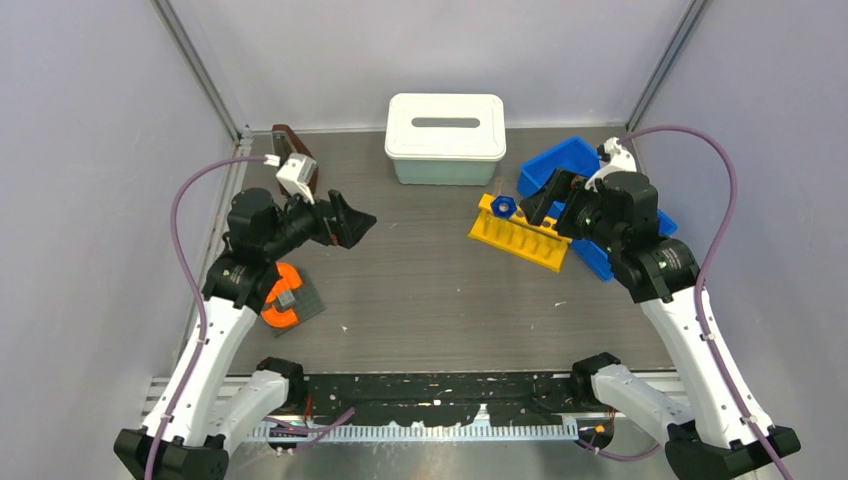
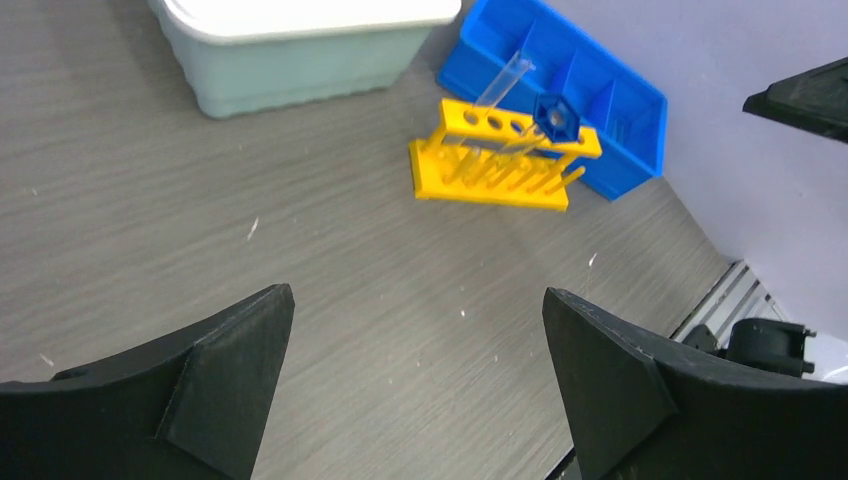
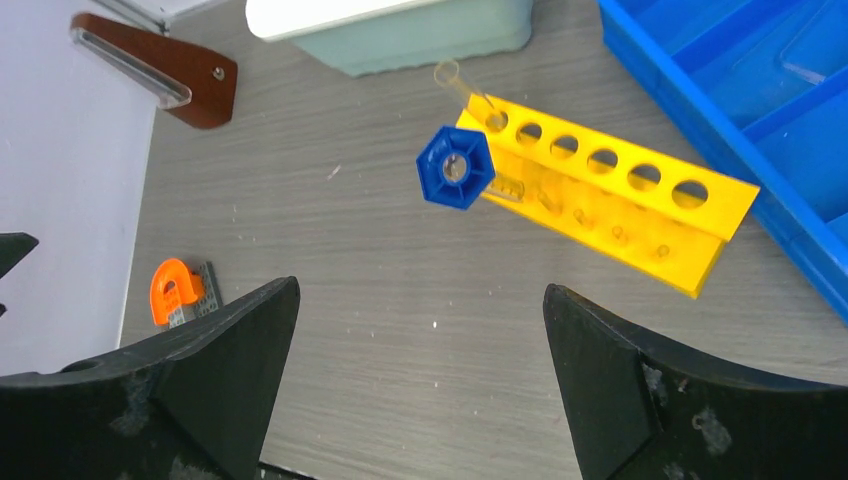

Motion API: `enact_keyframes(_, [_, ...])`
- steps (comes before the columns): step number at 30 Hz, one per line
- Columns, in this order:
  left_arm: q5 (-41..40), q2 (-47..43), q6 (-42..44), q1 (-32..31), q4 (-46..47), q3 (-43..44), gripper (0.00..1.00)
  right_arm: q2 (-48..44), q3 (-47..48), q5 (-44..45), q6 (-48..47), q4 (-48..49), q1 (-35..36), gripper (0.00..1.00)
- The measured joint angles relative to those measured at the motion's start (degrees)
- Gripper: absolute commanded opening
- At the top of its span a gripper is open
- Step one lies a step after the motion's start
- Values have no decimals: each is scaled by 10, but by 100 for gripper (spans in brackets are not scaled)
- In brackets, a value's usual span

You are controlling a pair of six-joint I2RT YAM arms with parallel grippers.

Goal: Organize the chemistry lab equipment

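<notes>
Nearest, on the left, an orange horseshoe piece lies on a grey pad. The left jaws, above bare table, and the right jaws, above the yellow rack, both stand wide open and hold nothing. The blue knob sits at the rack's end, just beside a leaning glass tube. The likely next step is for the right jaws to close on the knob's flats, clear of the tube, and lift straight up towards the blue tray beyond.
</notes>
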Motion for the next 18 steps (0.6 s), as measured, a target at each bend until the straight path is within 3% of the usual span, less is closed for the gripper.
enact_keyframes(7, [-10, -21, 16, -11, 3, -61, 100, -16, -44, -26, 5, 10, 0, 100])
enact_keyframes(18, [-20, -30, 29, -18, 12, -64, 100, -45, -66, -49, 13, 46, 0, 100])
